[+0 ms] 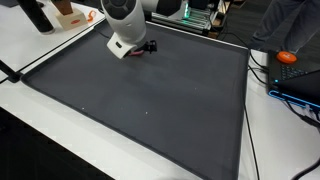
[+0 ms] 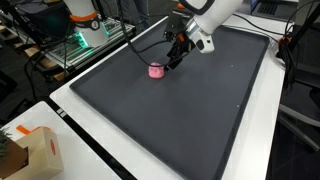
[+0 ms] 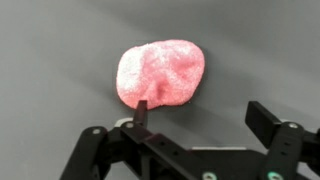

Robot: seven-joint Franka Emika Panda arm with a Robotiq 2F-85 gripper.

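Pink and grainy, the lump [image 3: 162,73] lies on the dark mat [image 2: 205,115] near the mat's far edge, just under the pincer [image 3: 200,108]; the mat covers most of the white table [image 2: 100,150] and has much bare room toward the near side. In the wrist view the long axis of the lump runs across the picture, a little higher at the right; I cannot tell a front or a back. The pincer is open and holds nothing; one fingertip [image 3: 141,106] is at the lump's lower edge, its mate apart. In an exterior view the lump [image 2: 155,70] is visible beside the pincer [image 2: 172,56]; elsewhere the arm hides most of it, and only a bit shows under the pincer [image 1: 146,47].
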